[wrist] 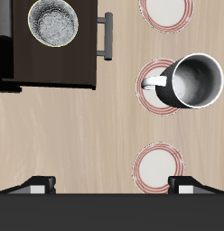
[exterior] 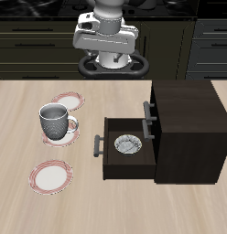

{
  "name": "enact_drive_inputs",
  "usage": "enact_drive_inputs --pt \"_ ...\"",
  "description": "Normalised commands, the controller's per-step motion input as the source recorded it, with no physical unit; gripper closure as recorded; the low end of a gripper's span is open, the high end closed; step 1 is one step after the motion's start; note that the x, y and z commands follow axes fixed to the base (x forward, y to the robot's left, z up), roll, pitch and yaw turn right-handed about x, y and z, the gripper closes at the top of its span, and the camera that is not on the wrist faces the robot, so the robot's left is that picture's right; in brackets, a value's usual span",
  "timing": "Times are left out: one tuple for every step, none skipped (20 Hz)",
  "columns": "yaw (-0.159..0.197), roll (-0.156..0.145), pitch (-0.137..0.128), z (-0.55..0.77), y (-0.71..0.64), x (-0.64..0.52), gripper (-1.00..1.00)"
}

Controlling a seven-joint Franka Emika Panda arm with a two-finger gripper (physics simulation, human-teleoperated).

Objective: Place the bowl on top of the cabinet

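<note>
Plates point(exterior: 49, 175) down the left side, mug point(exterior: 54, 122) on one. Bowl point(exterior: 126, 144) in the cabinet point(exterior: 187, 128)'s open drawer. Tool point(wrist: 112, 186) spread, holding nothing, fingers point(wrist: 36, 187) visible only from the wrist. Pale wooden tabletop point(exterior: 24, 206), dark cupboards point(exterior: 33, 46) behind.

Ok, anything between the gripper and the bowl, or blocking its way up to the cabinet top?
Nothing visible. The bowl lies uncovered in the pulled-out drawer, open from above. The gripper is up over bare table, apart from the mug and plates. The cabinet top holds nothing.
</note>
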Motion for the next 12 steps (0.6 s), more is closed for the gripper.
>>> enact_drive_inputs --pt "0.095 0.046 -0.054 0.18 0.00 0.27 -1.00" --pt "-0.042 -0.052 -0.013 0.08 -0.15 0.34 -1.00" --pt "-0.052 -0.003 0.020 -0.01 0.00 0.27 -1.00" --pt "0.063 -0.003 -0.036 0.14 -0.06 0.27 -1.00" --pt "0.000 0.000 0.000 0.00 0.00 0.00 -1.00" --pt "0.029 0.004 -0.023 0.10 -0.09 0.47 -1.00" --pt "0.017 0.003 -0.042 0.16 -0.10 0.61 -1.00" --pt "0.002 -0.007 -0.004 -0.03 -0.02 0.22 -1.00" --pt "-0.013 -0.035 -0.018 0.07 -0.09 0.34 -1.00" --pt "0.017 0.053 -0.020 0.13 -0.03 0.37 -1.00" --pt "0.005 0.001 -0.037 0.01 0.00 0.36 -1.00" --pt "0.076 -0.002 -0.027 0.06 -0.01 0.30 -1.00"
